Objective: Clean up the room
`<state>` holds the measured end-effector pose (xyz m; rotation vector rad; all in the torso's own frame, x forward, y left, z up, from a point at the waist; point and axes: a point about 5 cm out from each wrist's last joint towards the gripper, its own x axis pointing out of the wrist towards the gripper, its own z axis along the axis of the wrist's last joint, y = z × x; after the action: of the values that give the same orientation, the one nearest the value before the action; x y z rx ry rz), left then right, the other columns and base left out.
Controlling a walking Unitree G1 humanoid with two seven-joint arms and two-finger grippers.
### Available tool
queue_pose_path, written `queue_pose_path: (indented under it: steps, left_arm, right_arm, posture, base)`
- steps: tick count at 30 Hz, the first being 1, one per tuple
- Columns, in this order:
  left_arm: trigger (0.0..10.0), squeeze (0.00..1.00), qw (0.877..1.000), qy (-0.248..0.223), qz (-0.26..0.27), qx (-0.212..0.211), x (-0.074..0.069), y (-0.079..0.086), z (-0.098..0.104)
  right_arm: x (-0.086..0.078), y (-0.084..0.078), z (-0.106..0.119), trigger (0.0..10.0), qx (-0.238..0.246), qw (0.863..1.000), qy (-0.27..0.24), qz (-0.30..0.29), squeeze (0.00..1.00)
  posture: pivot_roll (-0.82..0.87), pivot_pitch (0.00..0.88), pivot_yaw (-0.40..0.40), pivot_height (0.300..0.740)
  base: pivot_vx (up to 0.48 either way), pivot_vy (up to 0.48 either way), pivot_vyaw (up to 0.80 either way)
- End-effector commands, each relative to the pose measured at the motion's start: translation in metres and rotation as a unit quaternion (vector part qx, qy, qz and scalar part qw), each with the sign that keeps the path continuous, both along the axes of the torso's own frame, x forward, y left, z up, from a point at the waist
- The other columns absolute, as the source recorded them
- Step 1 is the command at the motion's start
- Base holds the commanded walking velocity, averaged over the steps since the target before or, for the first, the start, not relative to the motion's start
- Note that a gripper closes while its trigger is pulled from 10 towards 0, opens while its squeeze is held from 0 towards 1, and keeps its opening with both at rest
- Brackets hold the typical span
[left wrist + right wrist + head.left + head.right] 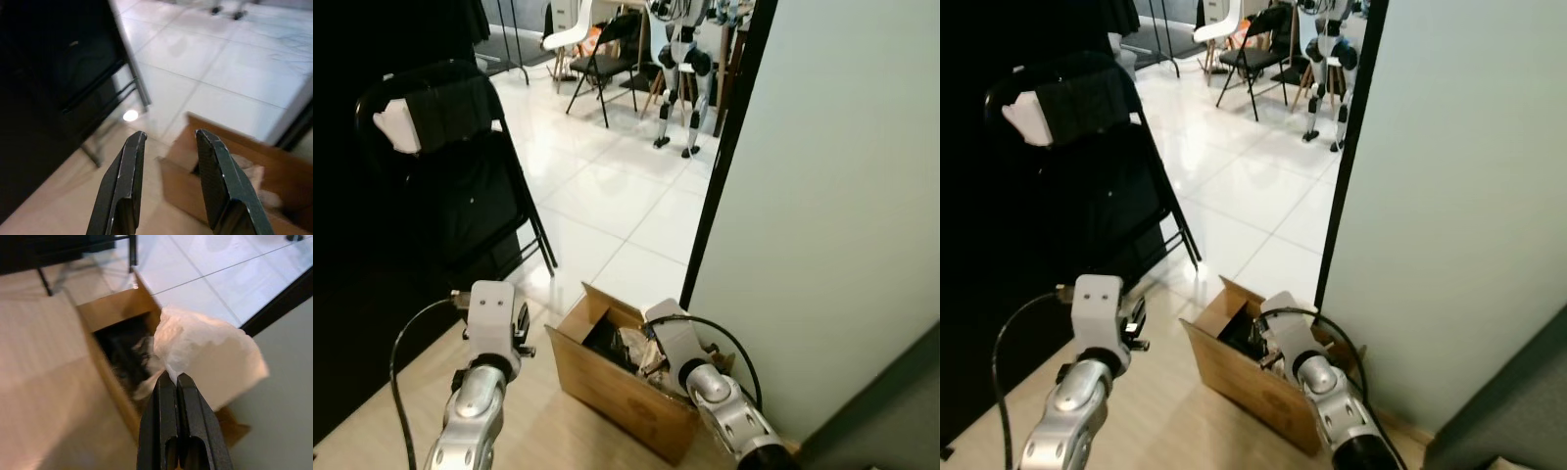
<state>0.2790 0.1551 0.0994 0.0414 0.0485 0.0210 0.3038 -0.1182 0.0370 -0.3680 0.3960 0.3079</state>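
cardboard box (607, 387) on the pale wood floor (538, 431), just beside a grey-green wall (832, 196), takes the robot's latest find: the right gripper (177, 378), its two black fingers pressed together, pinches a crumpled white paper tissue (208, 357) above the open box. the sheet is light and floppy and, seen from the wrist, hangs partly past the far flap toward the wall, so a release from this spot could let it drift outside or catch on the raised flap; a tissue clinging to the fingertips could also fail to fall. inside, the box already holds a dark jumble of crumpled scraps, some pale, too blurred to name. the left gripper (168, 142) hovers near the box's other side, fingers parted and empty. a black folding chair (460, 176) stands close by on the white tile (607, 196).
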Motion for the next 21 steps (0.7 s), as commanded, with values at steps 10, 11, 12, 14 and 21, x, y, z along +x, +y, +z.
queue_pose_path:
  steps: [10, 11, 12, 14, 21]
  left_arm:
    - [10.0, 0.0, 0.999, 0.028, -0.016, -0.005, -0.0042, -0.0013, -0.009]
    - [10.0, 0.0, 0.999, 0.03, -0.019, -0.004, -0.0046, -0.0025, -0.0099]
    - [10.0, 0.0, 0.999, 0.032, -0.02, -0.002, -0.0049, -0.0031, -0.0105]
    - [10.0, 0.0, 0.999, 0.033, -0.022, 0.001, -0.0052, -0.0034, -0.0111]
    - [10.0, 0.0, 0.999, 0.037, -0.019, 0.003, -0.0057, -0.0028, -0.0124]
  right_arm:
    - [-0.0018, -0.0007, -0.0021, 10.0, 0.009, 1.0, 0.006, -0.013, 0.0]
    - [-0.0021, -0.001, -0.0021, 10.0, 0.009, 1.0, 0.006, -0.014, 0.0]
    - [-0.0024, -0.0012, -0.0023, 10.0, 0.008, 1.0, 0.006, -0.014, 0.0]
    - [-0.0027, -0.0012, -0.0025, 10.0, 0.008, 1.0, 0.007, -0.014, 0.0]
    - [-0.0044, -0.0001, -0.0053, 10.0, 0.01, 1.0, 0.02, -0.007, 0.0]
  posture:
    - [-0.01, 0.073, 0.001, 0.74]
    - [-0.01, 0.074, 0.0, 0.74]
    - [-0.01, 0.074, 0.001, 0.74]
    - [-0.01, 0.077, 0.0, 0.74]
    - [-0.01, 0.079, -0.002, 0.74]
  base:
    - [0.093, 0.0, 0.0]
    - [0.0, 0.0, 0.0]
    - [0.0, 0.0, 0.0]
    - [0.0, 0.0, 0.0]
    - [0.0, 0.0, 0.0]
